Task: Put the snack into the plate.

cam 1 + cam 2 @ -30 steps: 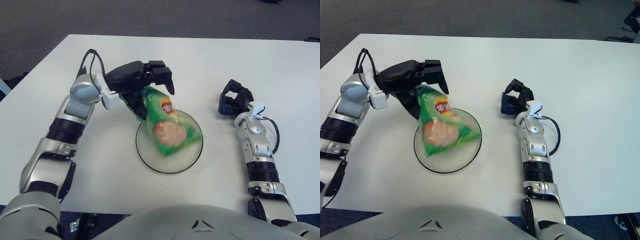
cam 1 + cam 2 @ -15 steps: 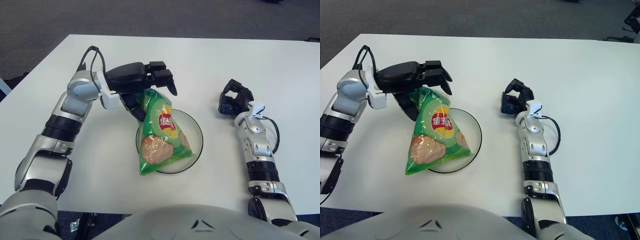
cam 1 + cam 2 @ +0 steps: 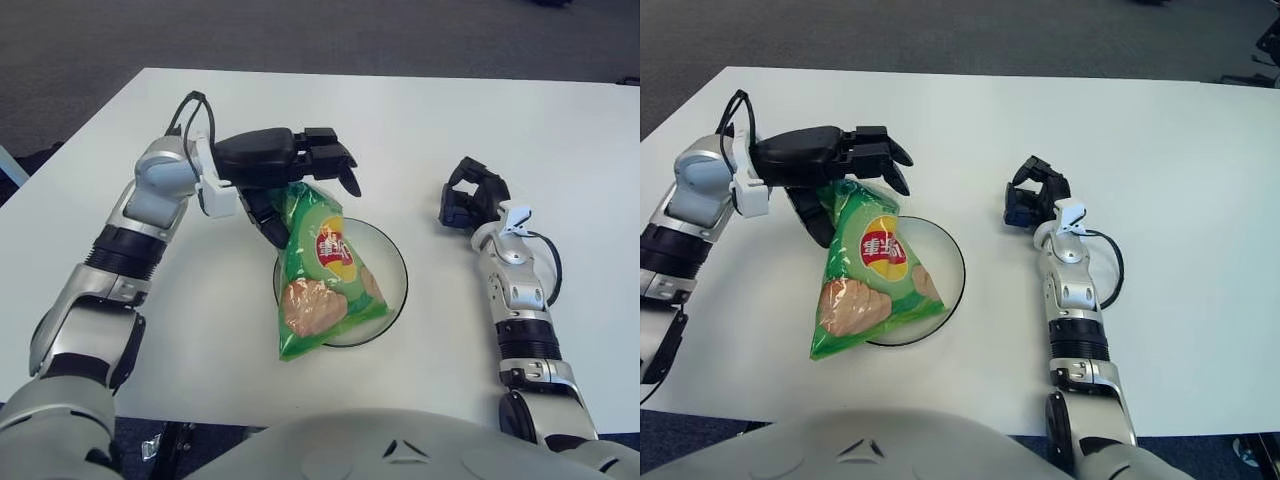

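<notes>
A green snack bag [image 3: 322, 275] hangs tilted over the clear round plate [image 3: 395, 270] in the middle of the white table. Its lower corner hangs over the plate's near rim. My left hand [image 3: 300, 195] holds the bag's top end, at the plate's far left edge. Its black fingers [image 3: 335, 165] are stretched out above the bag top and the thumb [image 3: 268, 225] points down beside it. My right hand [image 3: 468, 195] shows to the right of the plate, fingers curled, holding nothing.
The white table [image 3: 420, 120] stretches wide behind and to both sides of the plate. Dark carpet [image 3: 300, 30] lies beyond its far edge. My left forearm [image 3: 135, 225] reaches in from the left.
The bag, which hung upright over the plate a second ago, still hangs there. The left fingers have hardly moved. The right hand has not moved.
</notes>
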